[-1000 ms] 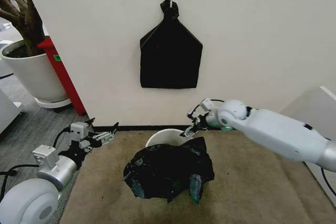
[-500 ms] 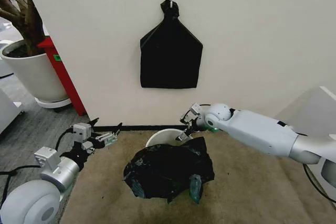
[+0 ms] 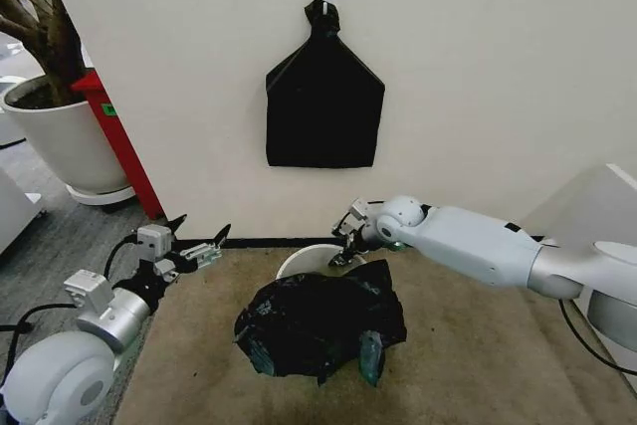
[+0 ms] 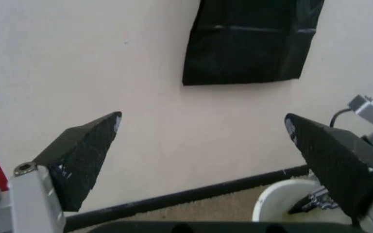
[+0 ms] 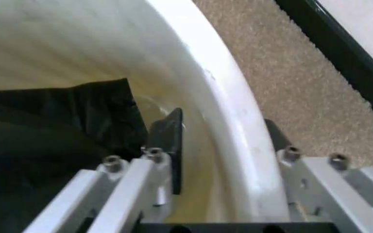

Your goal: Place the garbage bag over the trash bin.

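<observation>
Your trash bin (image 3: 305, 261) is a small round cream-white tub with a rolled rim, standing upright on the tan carpet (image 3: 478, 345) close to the black baseboard (image 3: 279, 243). You see only its far rim arc; the garbage bag (image 3: 318, 320) hides the rest. The bag is glossy black, crinkled and slumped loose across the bin's near side. A black fold hangs inside the bin wall (image 5: 193, 68), possibly touching it.

wall (image 3: 498, 67): white | carpet (image 3: 478, 345): tan | plant pot (image 3: 60, 141): white, left
</observation>
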Controlling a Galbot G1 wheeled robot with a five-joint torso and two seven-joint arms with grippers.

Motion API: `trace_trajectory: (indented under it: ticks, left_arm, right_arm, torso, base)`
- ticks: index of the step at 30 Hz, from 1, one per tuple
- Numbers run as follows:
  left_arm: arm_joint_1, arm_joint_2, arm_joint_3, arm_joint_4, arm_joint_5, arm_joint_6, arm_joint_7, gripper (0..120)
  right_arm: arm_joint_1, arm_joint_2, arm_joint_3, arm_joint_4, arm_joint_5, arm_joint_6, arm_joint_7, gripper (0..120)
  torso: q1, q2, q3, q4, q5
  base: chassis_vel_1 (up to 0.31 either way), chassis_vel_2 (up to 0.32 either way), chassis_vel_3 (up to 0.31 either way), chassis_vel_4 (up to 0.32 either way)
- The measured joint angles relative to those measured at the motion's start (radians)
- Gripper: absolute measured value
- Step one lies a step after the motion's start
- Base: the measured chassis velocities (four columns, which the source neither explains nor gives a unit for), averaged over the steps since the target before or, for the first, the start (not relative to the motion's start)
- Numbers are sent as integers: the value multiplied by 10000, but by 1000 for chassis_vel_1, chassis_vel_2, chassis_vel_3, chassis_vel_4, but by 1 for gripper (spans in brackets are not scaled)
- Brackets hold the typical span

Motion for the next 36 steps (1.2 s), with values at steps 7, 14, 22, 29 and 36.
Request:
trace_trajectory:
  ticks: [7, 14, 22, 29, 36]
  left_arm:
    - [84, -197, -19, -60, 40, -28, -3, 100]
    - [235, -357, 2, -213, 117, -29, -39, 100]
    - [390, -353, -140, -385, 69, -21, -256, 100]
    - [282, -287, -153, -381, -20, 29, -259, 100]
    - [247, -320, -77, -299, -12, 35, -177, 100]
  right_arm:
    - [-61, -172, 183, 364, 90, -1, 249, 3]
    - [-192, -940, 707, 832, 1004, 5, 1351, 0]
    - [-944, -1751, 2166, 1632, 2350, 10, 3408, 0]
    - [-3517, -2469, 5476, 4252, 6312, 40, 9807, 0]
    - [-5683, -2334, 7325, 6403, 8579, 1326, 14308, 0]
  torso:
    - [0, 0, 0, 4, 0]
    - [0, 0, 0, 2, -1]
    - [0, 0, 0, 1, 2]
    - [0, 0, -1, -1, 0]
    - [0, 1, -1, 1, 1]
  base:
    - [0, 0, 0, 0]
    - [0, 0, 0, 0]
    - [0, 0, 0, 0]
    - [0, 0, 0, 0]
    - [0, 0, 0, 0]
